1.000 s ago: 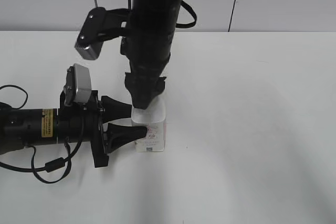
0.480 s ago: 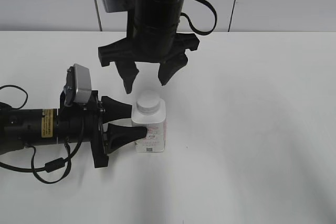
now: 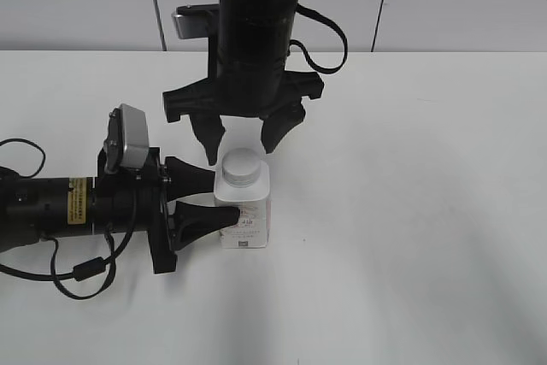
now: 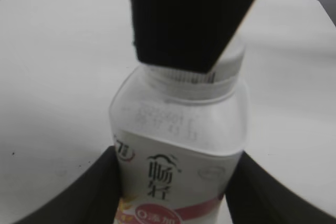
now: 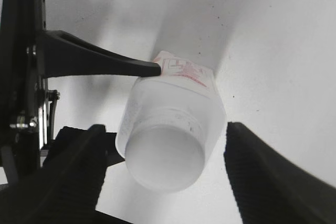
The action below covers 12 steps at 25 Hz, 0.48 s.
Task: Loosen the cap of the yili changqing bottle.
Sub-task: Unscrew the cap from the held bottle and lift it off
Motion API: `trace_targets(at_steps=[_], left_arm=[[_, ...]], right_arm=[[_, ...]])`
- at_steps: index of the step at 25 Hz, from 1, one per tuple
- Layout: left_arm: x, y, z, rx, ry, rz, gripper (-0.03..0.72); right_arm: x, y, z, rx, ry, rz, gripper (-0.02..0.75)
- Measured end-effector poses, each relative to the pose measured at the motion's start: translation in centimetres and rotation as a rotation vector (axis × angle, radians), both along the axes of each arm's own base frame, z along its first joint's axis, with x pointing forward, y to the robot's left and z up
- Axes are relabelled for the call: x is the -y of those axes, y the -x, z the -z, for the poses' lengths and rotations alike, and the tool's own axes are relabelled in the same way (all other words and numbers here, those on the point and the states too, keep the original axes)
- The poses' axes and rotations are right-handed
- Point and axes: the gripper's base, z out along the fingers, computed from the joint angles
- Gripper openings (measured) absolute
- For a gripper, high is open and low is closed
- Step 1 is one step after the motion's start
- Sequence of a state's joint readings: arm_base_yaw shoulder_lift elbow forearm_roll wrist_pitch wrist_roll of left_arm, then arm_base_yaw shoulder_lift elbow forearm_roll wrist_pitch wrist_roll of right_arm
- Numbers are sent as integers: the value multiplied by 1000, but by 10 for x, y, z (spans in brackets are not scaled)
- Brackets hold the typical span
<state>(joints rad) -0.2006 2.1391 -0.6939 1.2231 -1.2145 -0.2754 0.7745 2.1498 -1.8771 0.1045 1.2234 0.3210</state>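
The white yili changqing bottle (image 3: 245, 215) stands upright on the table, with my left gripper (image 3: 224, 197) shut on its body from the left. The left wrist view shows the label (image 4: 176, 153) squeezed between both fingers of that gripper (image 4: 176, 198). The round white cap (image 3: 241, 166) sits on the neck. My right gripper (image 3: 239, 153) hangs open straight over it, one finger on each side. Seen from the right wrist, the cap (image 5: 164, 157) lies between the fingers of this gripper (image 5: 168, 177) with a gap on either side. A dark right finger (image 4: 189, 19) hides most of the cap (image 4: 184, 78) from the left wrist camera.
The white table (image 3: 410, 211) carries nothing else in view. The left arm (image 3: 51, 207) lies flat along the table at the left with a loose cable (image 3: 81, 271) beside it. The right arm's column (image 3: 256, 32) comes down from above the bottle.
A second ago the right gripper sat down over the cap, turned edge-on. It then rose and rotated about a quarter turn, and now hangs open just over the cap. Bottle and left gripper unchanged.
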Motion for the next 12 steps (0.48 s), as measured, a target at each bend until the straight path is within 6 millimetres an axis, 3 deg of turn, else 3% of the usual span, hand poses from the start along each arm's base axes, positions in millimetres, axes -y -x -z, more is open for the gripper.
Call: trace_targets(at_steps=[12], left_arm=[[0,0,0,0,0,0,376]], right_arm=[[4,4,14,-35,32,1,462]])
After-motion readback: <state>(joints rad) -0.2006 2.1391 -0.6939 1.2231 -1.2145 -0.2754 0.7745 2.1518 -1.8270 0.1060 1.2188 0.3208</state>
